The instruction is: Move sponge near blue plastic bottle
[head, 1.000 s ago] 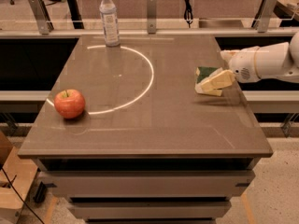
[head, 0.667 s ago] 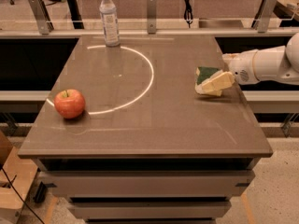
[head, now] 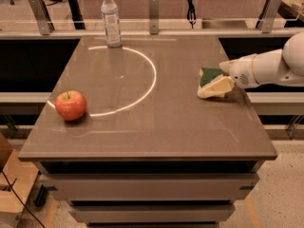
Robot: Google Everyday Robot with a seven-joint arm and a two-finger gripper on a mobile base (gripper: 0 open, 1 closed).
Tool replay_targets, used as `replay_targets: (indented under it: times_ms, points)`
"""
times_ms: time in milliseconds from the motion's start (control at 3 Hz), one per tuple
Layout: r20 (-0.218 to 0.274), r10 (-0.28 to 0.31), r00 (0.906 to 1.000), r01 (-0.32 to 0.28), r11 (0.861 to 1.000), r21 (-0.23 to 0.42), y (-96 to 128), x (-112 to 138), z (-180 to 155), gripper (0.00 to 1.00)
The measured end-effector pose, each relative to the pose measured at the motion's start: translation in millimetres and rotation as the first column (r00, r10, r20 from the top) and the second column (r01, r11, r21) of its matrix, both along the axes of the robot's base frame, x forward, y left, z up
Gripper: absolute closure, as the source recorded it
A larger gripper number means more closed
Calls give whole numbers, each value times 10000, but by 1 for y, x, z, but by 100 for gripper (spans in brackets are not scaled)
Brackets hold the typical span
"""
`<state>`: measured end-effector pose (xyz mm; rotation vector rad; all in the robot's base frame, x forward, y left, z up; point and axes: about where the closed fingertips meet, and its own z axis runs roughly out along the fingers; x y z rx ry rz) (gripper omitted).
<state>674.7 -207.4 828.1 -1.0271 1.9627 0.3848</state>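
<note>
Arm (head: 278, 65) cut off at right edge; sponge (head: 209, 75) partly hidden at its right end.
Pincer (head: 225, 78) mid-right, closing on the sponge, low over the surface (head: 156, 127).

sponge (head: 209, 75): yellow, green top, tilted, touched by claw (head: 219, 84) at right | blue plastic bottle (head: 111, 19): upright, far left

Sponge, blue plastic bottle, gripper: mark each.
sponge (head: 208, 74), camera view, green scouring top.
blue plastic bottle (head: 112, 22), camera view, label.
gripper (head: 224, 82), camera view, its tip, against the sponge's right side.
</note>
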Motion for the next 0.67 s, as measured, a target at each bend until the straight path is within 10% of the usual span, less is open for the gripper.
replay_targets:
  times_ms: [667]
  points:
    - [480,452,9978,-450,9990,-61,20,2,21,64]
